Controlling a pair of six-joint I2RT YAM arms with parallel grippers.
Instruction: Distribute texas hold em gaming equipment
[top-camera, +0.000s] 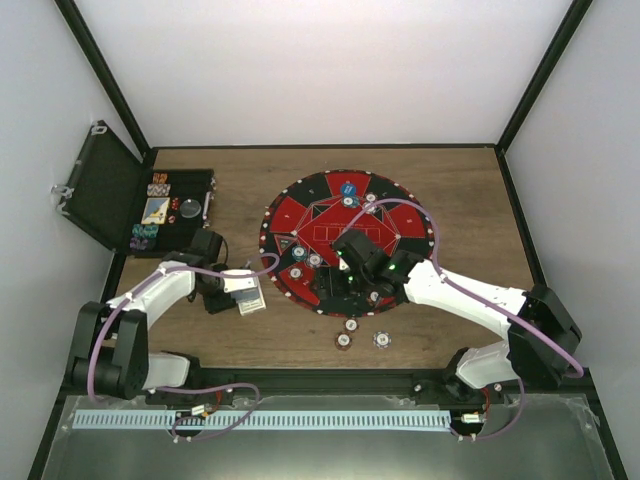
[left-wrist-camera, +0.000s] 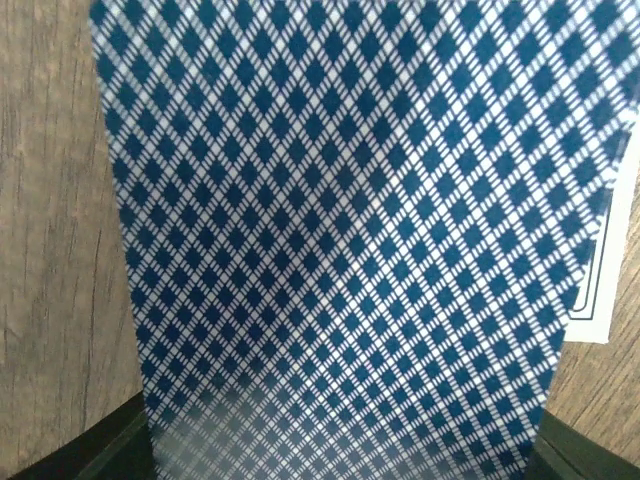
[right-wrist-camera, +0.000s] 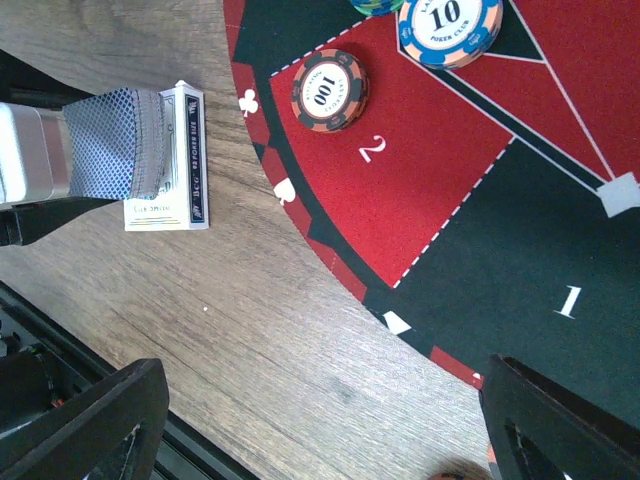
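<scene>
1. We start with the left gripper (top-camera: 238, 292). Its jaws are pressed in on a deck of playing cards (left-wrist-camera: 340, 240), one finger at each side edge. The deck is between them, its blue diamond back filling the wrist view.
2. That deck sits right over the card pack (right-wrist-camera: 185, 160), which lies on the bare table (top-camera: 450, 200) just off the left rim of the mat (right-wrist-camera: 480, 200). We cannot tell whether deck and pack touch.
3. Over to the right gripper (right-wrist-camera: 320, 425): its jaws are spread wide with nothing between the fingers (right-wrist-camera: 95, 425). It hovers above the mat's near-left edge.
4. Ahead of it on the mat, a dark red chip (right-wrist-camera: 330, 90) marked 100 lies in the red wedge numbered 2. A chip marked 10 (right-wrist-camera: 450, 25) lies just beyond.
5. Three more rest on the wood near the mat's near edge: one chip (top-camera: 352, 325), a second chip (top-camera: 343, 341) and a third chip (top-camera: 381, 340).
</scene>
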